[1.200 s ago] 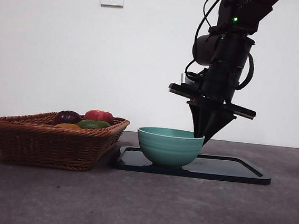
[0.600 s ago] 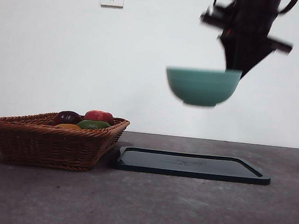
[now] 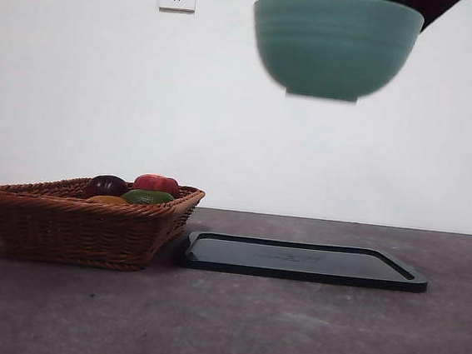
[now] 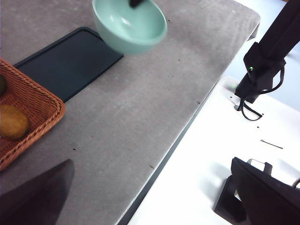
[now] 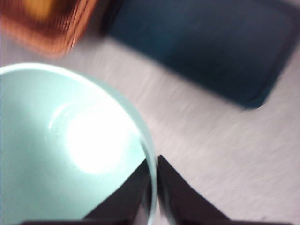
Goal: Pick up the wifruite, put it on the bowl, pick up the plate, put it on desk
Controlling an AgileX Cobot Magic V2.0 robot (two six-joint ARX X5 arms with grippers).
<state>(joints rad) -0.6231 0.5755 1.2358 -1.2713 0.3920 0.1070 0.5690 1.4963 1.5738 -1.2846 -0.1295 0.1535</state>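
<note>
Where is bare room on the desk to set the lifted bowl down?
The right gripper holds the bowl aloft. Free: the dark tray, the desk in front of it and beside it. Crowded: the basket, full of fruit.

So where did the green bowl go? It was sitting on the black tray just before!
The right tool, pinching the rim of the round mint-green ceramic bowl, lifted it off the flat black tray and carried it high into the air, where it hangs now. The brown wicker basket of fruit, the tray and the dark grey desk stayed put. The left tool waits aside.
</note>
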